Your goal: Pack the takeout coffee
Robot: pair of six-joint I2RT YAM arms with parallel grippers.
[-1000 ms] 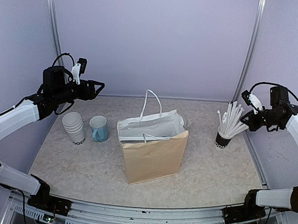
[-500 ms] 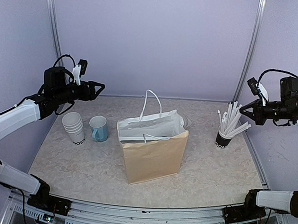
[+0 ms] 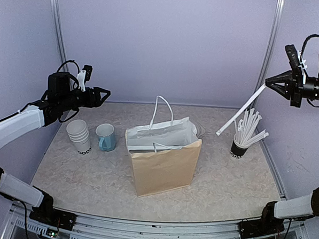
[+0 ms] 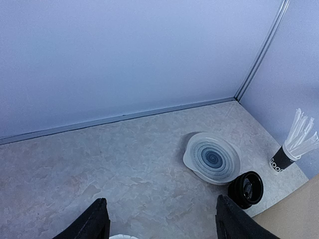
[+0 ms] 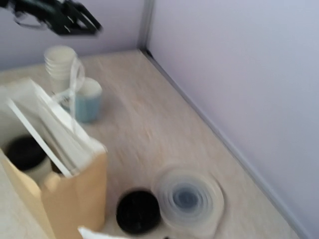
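Pinching one white straw point(image 3: 240, 110) in the closed right gripper point(image 3: 268, 82), high by the right wall, lower end slanting down near the cup of straws point(image 3: 238, 149). Hovering with the left gripper point(image 3: 104, 93) over the stack of white cups point(image 3: 78, 135), jaws apart and empty. Noting the takeout coffee point(image 5: 24, 151), black lid up, inside the brown paper bag point(image 3: 165, 170); right wrist view blurred.

Blue mug point(image 3: 105, 136) stands just beside stacked white cups point(image 3: 78, 135)
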